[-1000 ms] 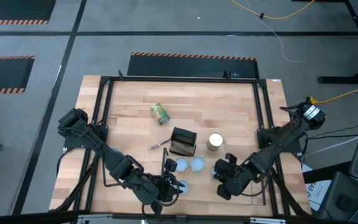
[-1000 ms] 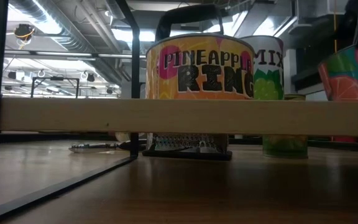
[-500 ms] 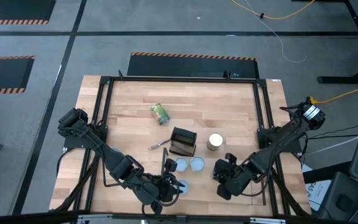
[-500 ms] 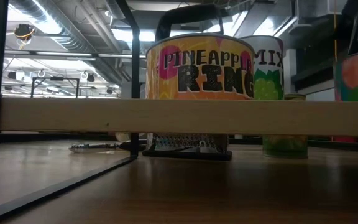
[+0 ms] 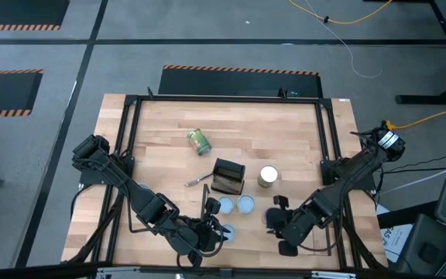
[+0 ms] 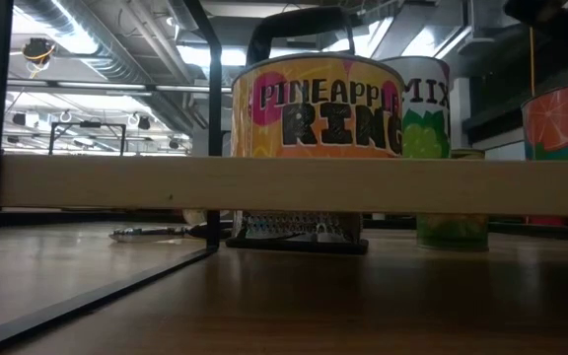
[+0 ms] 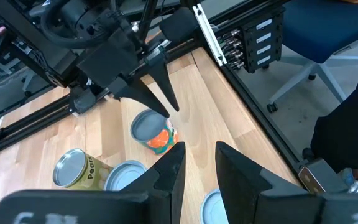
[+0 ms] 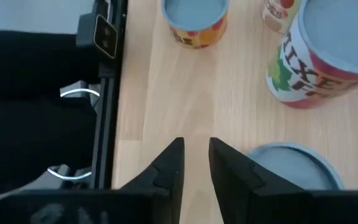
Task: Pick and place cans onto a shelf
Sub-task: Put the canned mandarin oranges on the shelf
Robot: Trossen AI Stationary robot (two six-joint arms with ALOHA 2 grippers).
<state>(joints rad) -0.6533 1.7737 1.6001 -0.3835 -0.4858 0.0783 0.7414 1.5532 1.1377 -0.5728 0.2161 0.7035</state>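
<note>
— Six cans in all, as far as I can count. Where do they stand?

— Four pale-topped ones are grouped near the table edge where both grippers are. From table height, three stand upright on the shelf (image 6: 294, 184): the pineapple can (image 6: 316, 106), the mixed-fruit can (image 6: 424, 108) behind it, and the orange-slice can (image 6: 560, 128) well apart to one side. Whether the fourth (image 5: 228, 230) is also on that plank, I cannot tell.

— And the other two?

— Out on the bare table (image 5: 285, 124). A green can (image 5: 199, 141) lies on its side toward the middle. A gold-topped can (image 5: 268, 176) stands upright just beside the small black box (image 5: 228, 176).

— What is the right gripper (image 8: 196, 155) doing?

— It sits low over the shelf by the table's near edge. Its fingers are parted a little, with only bare wood showing in the gap, so it holds nothing. Seen from the left wrist, its fingertips hang just above the orange-slice can's top; I cannot tell whether they touch it.

— The left gripper (image 7: 194, 165)?

— It waits close to the same table edge, left of the group, facing the right one across the cans. Its fingers are slightly apart too, and empty; the pineapple can's pale top is just beside them.
</note>
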